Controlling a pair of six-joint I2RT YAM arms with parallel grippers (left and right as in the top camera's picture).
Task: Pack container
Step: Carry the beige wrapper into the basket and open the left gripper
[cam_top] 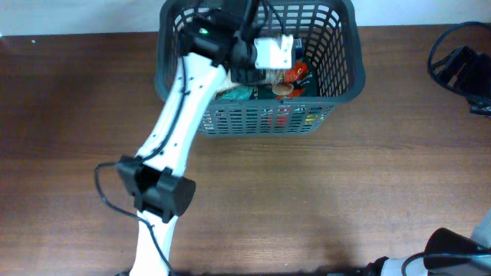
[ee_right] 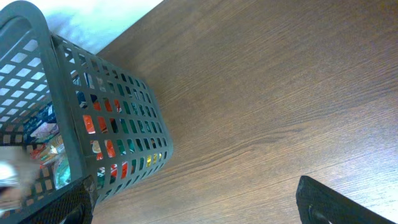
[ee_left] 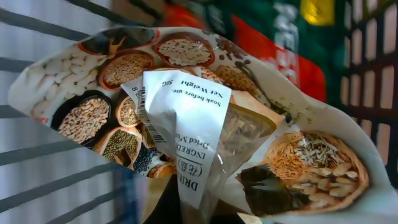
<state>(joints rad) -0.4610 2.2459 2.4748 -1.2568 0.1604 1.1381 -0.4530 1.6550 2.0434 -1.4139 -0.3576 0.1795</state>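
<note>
The container (cam_top: 337, 88) is a dark grey slotted basket at the back middle of the table, with several snack packets inside. It also shows in the right wrist view (ee_right: 37, 68). My left arm reaches into it from above. My left gripper (ee_left: 217, 214) is shut on a packet printed with bowls of grains and nuts (ee_left: 186, 124), with a white label, held inside the basket over a red and green packet (ee_left: 280, 43). My right gripper (ee_right: 199, 208) is open and empty above bare wood, to the right of the basket.
My right gripper and its black cable are above the table's right edge. The wooden table (cam_top: 322, 199) spreads in front of the basket. Part of the right arm (cam_top: 449, 249) shows at the bottom right.
</note>
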